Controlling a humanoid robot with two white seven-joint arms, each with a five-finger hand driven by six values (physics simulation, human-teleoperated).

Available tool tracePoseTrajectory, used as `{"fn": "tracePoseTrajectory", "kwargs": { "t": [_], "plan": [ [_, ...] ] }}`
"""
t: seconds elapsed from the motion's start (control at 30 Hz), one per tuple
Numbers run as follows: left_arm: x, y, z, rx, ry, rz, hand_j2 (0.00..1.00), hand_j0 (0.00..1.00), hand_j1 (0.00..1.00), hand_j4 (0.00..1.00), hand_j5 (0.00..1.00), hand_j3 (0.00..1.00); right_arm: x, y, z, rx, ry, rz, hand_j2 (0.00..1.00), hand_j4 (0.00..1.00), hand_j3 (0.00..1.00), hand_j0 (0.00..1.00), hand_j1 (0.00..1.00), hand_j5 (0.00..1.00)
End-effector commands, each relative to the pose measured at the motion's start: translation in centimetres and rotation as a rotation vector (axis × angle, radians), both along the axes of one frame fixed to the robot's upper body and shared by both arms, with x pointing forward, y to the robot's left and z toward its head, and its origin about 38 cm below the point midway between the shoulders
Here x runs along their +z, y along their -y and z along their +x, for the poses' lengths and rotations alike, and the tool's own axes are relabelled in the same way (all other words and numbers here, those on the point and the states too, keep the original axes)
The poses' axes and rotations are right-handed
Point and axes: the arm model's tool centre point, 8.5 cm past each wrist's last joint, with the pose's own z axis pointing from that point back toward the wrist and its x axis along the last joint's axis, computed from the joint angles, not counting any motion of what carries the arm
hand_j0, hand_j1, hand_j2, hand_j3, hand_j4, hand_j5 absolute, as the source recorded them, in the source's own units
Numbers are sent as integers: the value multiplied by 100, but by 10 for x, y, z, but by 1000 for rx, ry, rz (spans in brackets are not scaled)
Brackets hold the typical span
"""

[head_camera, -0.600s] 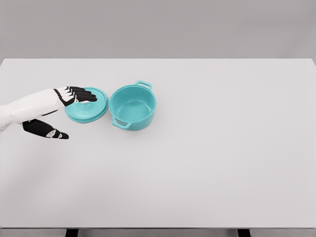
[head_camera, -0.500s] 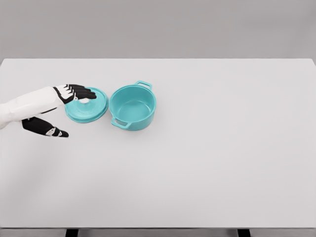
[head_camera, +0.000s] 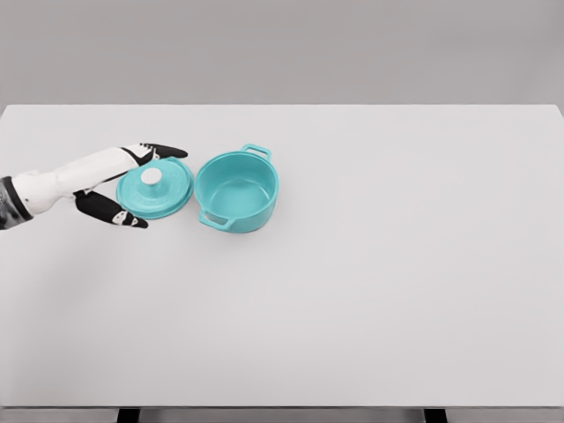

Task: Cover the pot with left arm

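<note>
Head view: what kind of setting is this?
Most likely a bare simulated tabletop test scene, not a kitchen. A plain white table against a flat grey backdrop holds only a teal pot and its lid, with the left hand open around the lid's left side.

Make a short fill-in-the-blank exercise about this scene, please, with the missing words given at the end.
1. The lid lies on the table to the ____ of the pot in the picture.
2. The knob on the lid is ____ in colour.
3. The pot stands upright and ____, with nothing inside.
4. The left hand has its fingers ____ on either side of the lid.

Missing words: left; white; uncovered; spread
</note>
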Motion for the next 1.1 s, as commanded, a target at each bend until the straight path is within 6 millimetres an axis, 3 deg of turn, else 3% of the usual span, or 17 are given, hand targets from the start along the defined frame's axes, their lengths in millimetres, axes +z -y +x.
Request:
{"fn": "tracePoseTrajectory", "kwargs": {
  "t": [0.0,0.2,0.23,0.33,0.57,0.73,0.93,1.07],
  "plan": [
    [-4,-3,6,34,-17,-55,100,100,100,100,100,100,0,0,0,1,0,0,100,100,100,100,100,100],
    [-6,-46,35,182,-39,-24,100,100,100,100,100,100,0,0,0,-1,1,0,100,100,100,100,100,100],
    [-20,-41,39,192,-67,-38,100,100,100,100,100,100,0,0,0,-1,1,0,100,100,100,100,100,100],
    [-28,-41,44,197,-91,-19,88,88,88,88,88,88,0,0,0,1,0,0,100,100,100,100,100,100],
    [-53,-25,48,182,-154,-23,86,86,86,86,86,86,0,0,-1,1,-1,0,100,100,100,100,100,100],
    [-54,-24,55,187,-164,-17,86,86,86,86,86,86,0,0,0,1,0,0,100,100,100,100,100,100],
    [-55,-36,66,233,-184,9,86,86,86,86,86,86,0,0,-1,1,-1,0,100,100,100,100,100,100],
    [-66,-36,67,243,-207,30,86,86,86,86,86,86,0,0,-1,1,-1,0,100,100,100,100,100,100]
  ]
}}
